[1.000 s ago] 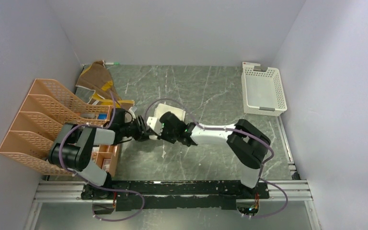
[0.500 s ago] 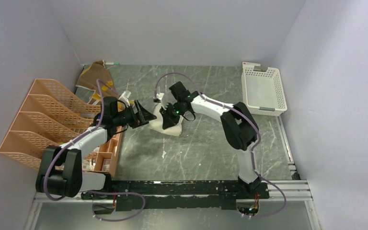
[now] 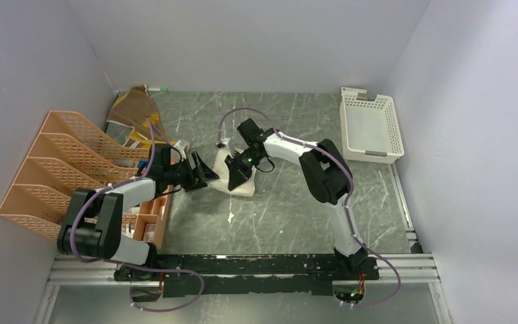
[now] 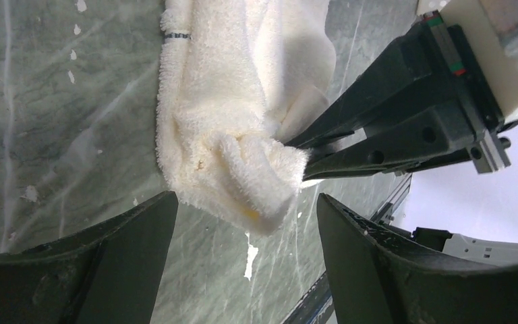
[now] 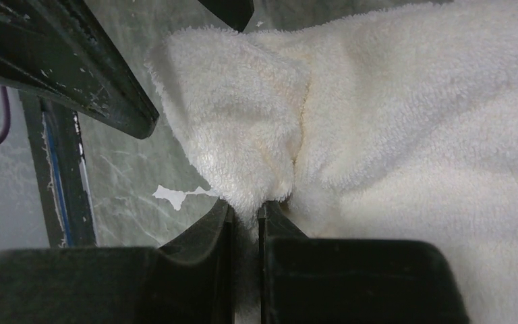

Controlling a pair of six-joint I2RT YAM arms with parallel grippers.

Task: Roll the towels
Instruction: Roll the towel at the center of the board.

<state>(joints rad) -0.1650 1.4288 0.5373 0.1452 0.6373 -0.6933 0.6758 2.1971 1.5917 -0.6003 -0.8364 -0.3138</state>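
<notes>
Right gripper (image 5: pixel 244 214) has the white towel (image 5: pixel 411 121) pinched tight; left gripper (image 4: pixel 246 202) is wide open, with the towel's bunched end right in front of its jaws.

Cream-white terry towel (image 3: pixel 241 181): bunched, not rolled, lying on the counter (image 3: pixel 276 223) well right of the orange rack (image 3: pixel 54 169). One fold is pinched in the right gripper (image 5: pixel 245 214).
Brown towel (image 3: pixel 135 108) with mustard patches: crumpled heap at the rack's far end, just beside it.

No readable text, labels or numbers
</notes>
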